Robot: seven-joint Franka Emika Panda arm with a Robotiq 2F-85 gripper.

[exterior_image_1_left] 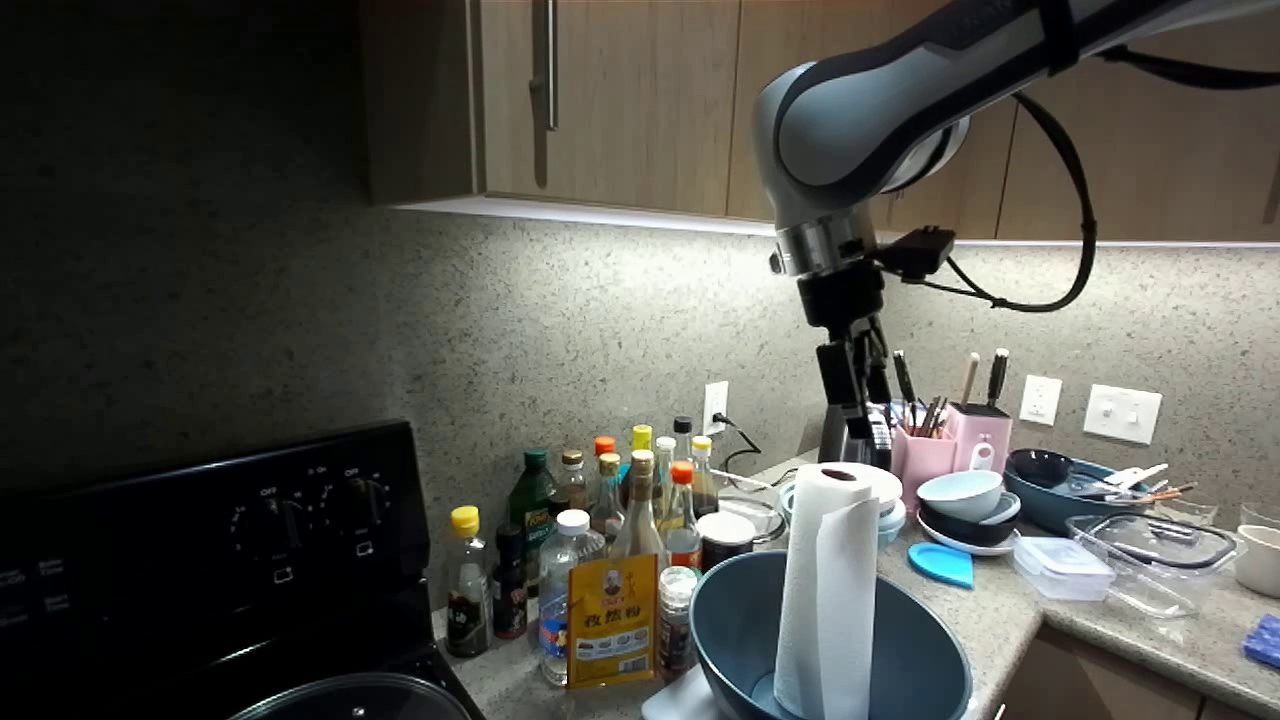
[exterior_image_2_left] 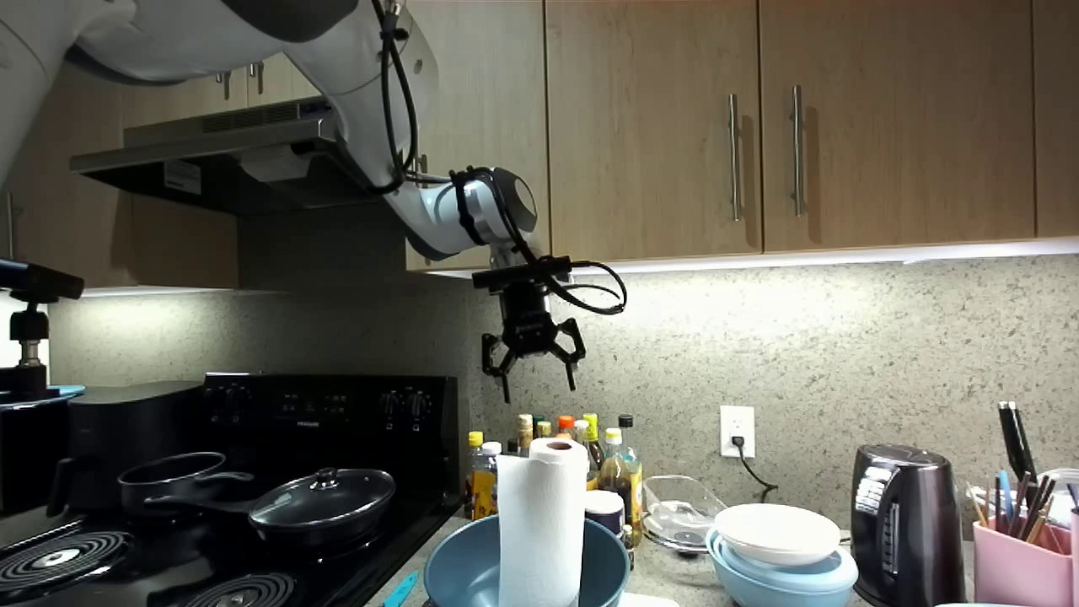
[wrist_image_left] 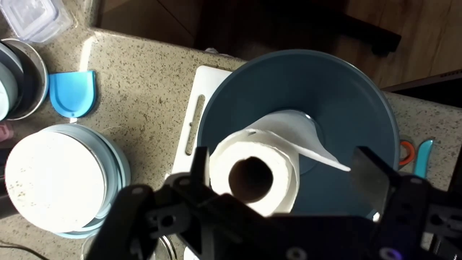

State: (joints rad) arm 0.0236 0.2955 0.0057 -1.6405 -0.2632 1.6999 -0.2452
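Speckled wall (exterior_image_2_left: 657,354), far side. Paper towel roll (exterior_image_2_left: 541,527) stands in blue-grey bowl (wrist_image_left: 350,104); jaws spread, empty, above it. Roll probably light, crushable; best held by its top.

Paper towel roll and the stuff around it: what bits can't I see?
Paper towel roll: the lower edge cuts off its bottom in both exterior views.
Its tube: too dark inside in the wrist view.
Orange loop: the big blue bowl covers part in the wrist view, so I can't tell what it belongs to.
Clear white-capped bottle: in an exterior view, the yellow packet hides part of it.
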